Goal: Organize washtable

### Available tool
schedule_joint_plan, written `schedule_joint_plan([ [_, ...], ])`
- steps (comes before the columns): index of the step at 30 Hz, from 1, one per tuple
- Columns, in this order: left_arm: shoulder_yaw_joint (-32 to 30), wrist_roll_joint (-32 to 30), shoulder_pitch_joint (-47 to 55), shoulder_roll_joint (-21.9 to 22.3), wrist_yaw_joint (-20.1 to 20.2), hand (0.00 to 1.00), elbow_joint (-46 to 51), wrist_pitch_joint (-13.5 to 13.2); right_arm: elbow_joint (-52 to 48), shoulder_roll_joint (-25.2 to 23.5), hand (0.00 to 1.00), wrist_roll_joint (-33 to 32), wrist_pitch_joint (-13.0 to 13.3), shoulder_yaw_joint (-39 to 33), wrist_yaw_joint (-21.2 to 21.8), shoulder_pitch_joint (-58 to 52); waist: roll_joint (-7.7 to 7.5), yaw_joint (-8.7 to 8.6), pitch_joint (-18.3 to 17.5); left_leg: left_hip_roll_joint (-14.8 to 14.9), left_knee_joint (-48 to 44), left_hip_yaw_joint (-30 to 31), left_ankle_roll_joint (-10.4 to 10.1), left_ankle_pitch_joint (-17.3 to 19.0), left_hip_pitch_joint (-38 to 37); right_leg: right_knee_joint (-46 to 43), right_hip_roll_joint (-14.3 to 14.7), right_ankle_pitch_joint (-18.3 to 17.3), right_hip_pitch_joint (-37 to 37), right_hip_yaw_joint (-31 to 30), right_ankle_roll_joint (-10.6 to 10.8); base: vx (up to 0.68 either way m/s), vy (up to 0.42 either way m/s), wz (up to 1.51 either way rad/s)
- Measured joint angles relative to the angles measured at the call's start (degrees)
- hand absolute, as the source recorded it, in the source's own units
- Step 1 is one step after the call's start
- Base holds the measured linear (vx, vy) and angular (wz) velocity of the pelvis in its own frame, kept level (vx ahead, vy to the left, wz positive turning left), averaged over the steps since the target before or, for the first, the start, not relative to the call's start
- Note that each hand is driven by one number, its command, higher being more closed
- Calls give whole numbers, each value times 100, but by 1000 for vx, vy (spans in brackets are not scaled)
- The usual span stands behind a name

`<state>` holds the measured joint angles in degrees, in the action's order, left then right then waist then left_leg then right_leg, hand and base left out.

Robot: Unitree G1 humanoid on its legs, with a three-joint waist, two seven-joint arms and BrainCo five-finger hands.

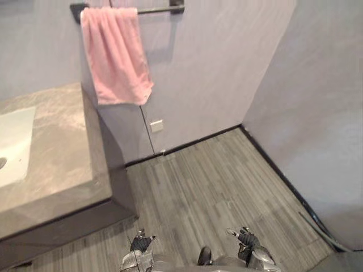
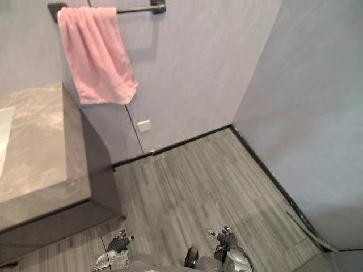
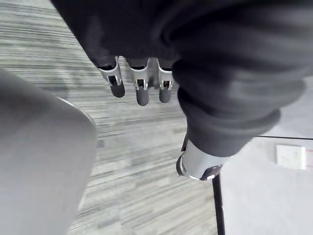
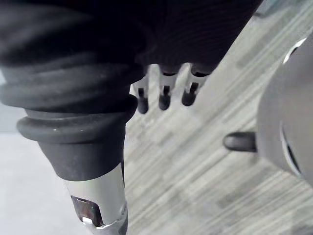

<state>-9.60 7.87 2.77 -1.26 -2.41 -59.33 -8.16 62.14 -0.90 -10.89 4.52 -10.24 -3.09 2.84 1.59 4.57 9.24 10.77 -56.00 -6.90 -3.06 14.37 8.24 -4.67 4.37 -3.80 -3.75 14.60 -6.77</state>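
We judge the step in hand to be the approach. Both arms hang low over the grey wood-plank floor (image 1: 215,187), well below and in front of the grey stone-look tabletop (image 1: 62,147), so nothing can be tidied from here. To do it well, we would turn and step towards the tabletop until it sits squarely ahead. We would raise the arms only once they are past its dark front corner, since lifting early risks catching that edge. The left robot hand (image 1: 140,242) is the nearer one to the tabletop, and the right robot hand (image 1: 247,237) is farther out. In the wrist views each has straight, relaxed fingers and carries nothing. The tabletop is a thick mottled slab on a dark base, with a white rectangular sink (image 1: 14,144) sunk into it. The stretch we can see looks bare, though more of it seems to run past the frame edge. Above its far corner a pink terry towel (image 1: 116,56) drapes over a dark wall bar (image 1: 161,8).
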Motion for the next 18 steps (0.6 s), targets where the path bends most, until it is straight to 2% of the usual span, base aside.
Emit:
schedule_joint_plan([
  [1,14,3,-20,13,-5,0,67,-13,-1,12,0,-8,3,-20,-11,55,-27,65,57,-71,539,-170,35,179,301,137,-59,-12,-146,-121,45,297,20,-55],
  [2,45,3,-49,19,-2,0,84,-19,0,20,0,-12,2,-60,-17,65,-18,99,65,-131,945,-206,33,196,420,201,-93,-21,-210,-169,90,276,85,-46],
  [3,83,6,-61,16,-4,0,82,-49,2,35,0,-23,1,-85,-40,66,-6,127,80,-281,1955,-302,26,156,553,311,-183,-80,-312,-233,212,257,142,-19],
  [4,118,42,-55,29,-6,0,72,-66,4,68,0,-27,2,-85,-46,42,70,95,96,-399,3027,-341,-24,-3,602,378,-243,-238,-415,-263,308,270,170,-10],
  [5,117,56,-51,46,-5,0,71,-80,20,95,0,-26,1,-86,-46,15,83,118,99,-436,3360,-387,94,-348,604,382,-270,-297,-458,-300,357,238,171,-13],
  [6,95,71,-4,53,-12,0,69,-117,102,130,0,-25,-3,-66,-48,-4,60,222,76,-508,3630,-477,244,-801,460,390,-345,-368,-510,-405,462,314,197,-24],
  [8,-37,138,-35,47,8,0,76,-126,206,62,0,-23,-3,-60,-41,31,-111,261,50,-773,3629,-601,671,-653,438,349,-622,-496,-521,-505,763,496,236,-18],
  [10,-225,172,-53,45,-6,0,68,-113,231,11,0,-10,-4,-66,-40,-12,-166,284,60,-799,3379,-738,764,-391,335,150,-737,-531,-611,-557,858,448,177,-15],
  [12,-236,169,-51,38,-2,0,27,-98,221,-24,0,27,-1,-58,-38,-78,-155,311,56,-849,3439,-729,799,-145,-37,-765,-846,-685,-482,-612,1103,362,169,-13],
  [13,-218,168,-33,45,6,0,30,-89,185,-40,0,31,-1,-50,-31,-170,-162,317,45,-919,3581,-678,823,-4,-327,-1995,-947,-795,-78,-683,1306,257,131,5],
  [14,-219,167,-32,50,9,0,32,-88,113,-42,0,37,18,-38,-23,-195,-184,304,40,-990,3621,-582,838,68,-430,-2722,-1035,-777,220,-703,1381,389,154,39],
  [15,-223,166,-36,14,28,0,26,-47,-26,-48,0,36,54,-45,8,-216,-219,214,65,-1138,3599,-396,906,207,-591,-4001,-1178,-769,741,-735,1463,340,100,73],
  [16,-247,164,-49,10,18,0,24,10,-64,-40,0,33,64,-56,21,-246,-276,221,56,-1241,3597,-225,927,311,-803,-4630,-1173,-926,1071,-808,1407,357,75,88],
  [18,-246,158,-50,25,16,0,21,41,-69,1,0,32,68,-78,49,-254,-280,238,63,-1308,3732,24,935,356,-1218,-4597,-1162,-1189,1348,-654,1252,443,29,104],
])
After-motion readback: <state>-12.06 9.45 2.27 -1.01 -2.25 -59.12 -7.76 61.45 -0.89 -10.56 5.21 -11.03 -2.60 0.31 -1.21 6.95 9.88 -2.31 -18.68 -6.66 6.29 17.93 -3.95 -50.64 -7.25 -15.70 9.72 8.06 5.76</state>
